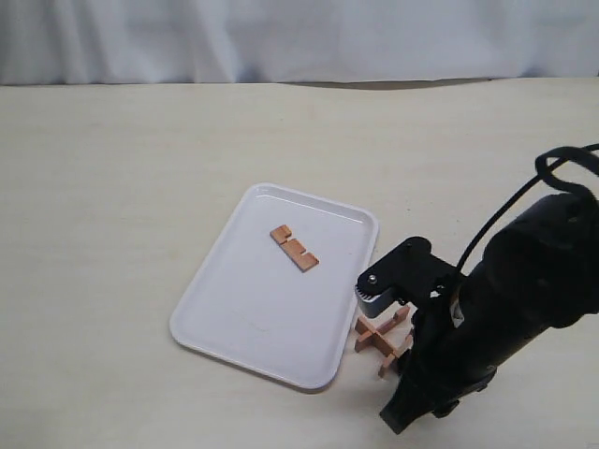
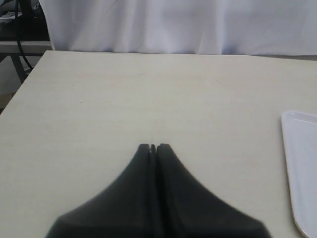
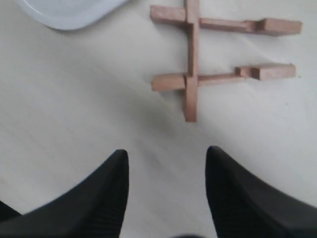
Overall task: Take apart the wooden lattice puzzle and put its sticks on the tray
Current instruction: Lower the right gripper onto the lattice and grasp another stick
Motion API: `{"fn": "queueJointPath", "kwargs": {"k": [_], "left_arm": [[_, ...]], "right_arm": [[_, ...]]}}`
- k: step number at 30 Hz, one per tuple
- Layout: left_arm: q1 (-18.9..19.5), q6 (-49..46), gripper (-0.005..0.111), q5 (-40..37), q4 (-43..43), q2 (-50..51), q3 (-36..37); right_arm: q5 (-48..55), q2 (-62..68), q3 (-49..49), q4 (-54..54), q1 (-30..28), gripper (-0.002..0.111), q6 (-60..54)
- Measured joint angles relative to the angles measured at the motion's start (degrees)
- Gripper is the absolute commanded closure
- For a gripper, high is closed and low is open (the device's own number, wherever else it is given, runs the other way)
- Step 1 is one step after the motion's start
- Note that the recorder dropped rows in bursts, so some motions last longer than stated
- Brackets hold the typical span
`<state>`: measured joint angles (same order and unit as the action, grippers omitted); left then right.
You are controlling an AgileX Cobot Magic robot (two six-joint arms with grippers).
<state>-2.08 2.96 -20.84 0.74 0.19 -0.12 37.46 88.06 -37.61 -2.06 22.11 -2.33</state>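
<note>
The white tray lies mid-table with one reddish-brown notched stick flat on it. What is left of the wooden lattice puzzle sits on the table just off the tray's near right corner, partly hidden by my right arm. In the right wrist view the puzzle is three sticks: two parallel bars crossed by one, with empty notches at one end. My right gripper is open and empty, a short way from the puzzle. My left gripper is shut on nothing over bare table, and the tray's rim shows at the side.
A white curtain hangs behind the beige table. A corner of the tray shows beside the puzzle in the right wrist view. The left arm is outside the exterior view.
</note>
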Motion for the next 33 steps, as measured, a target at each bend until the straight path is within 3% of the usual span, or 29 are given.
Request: {"fn": "queueJointPath", "kwargs": {"k": [11,15,20,24,33], "left_arm": [[0.00,0.00,0.107,0.00,0.00,0.00,0.00],[0.00,0.00,0.107,0.00,0.00,0.00,0.00],[0.00,0.00,0.107,0.00,0.00,0.00,0.00],[0.00,0.00,0.107,0.00,0.00,0.00,0.00],[0.00,0.00,0.107,0.00,0.00,0.00,0.00]], "right_arm": [[-6.62,4.07,0.02,3.09,0.83,0.063,4.38],[-8.45,5.04,0.02,3.69,0.83,0.076,4.52],[-8.80,7.07,-0.02,3.82,0.83,0.084,4.52],[-9.25,7.97,-0.02,4.51,0.83,0.104,4.52],[-9.19,6.35,-0.02,5.72,0.83,0.104,4.65]]}}
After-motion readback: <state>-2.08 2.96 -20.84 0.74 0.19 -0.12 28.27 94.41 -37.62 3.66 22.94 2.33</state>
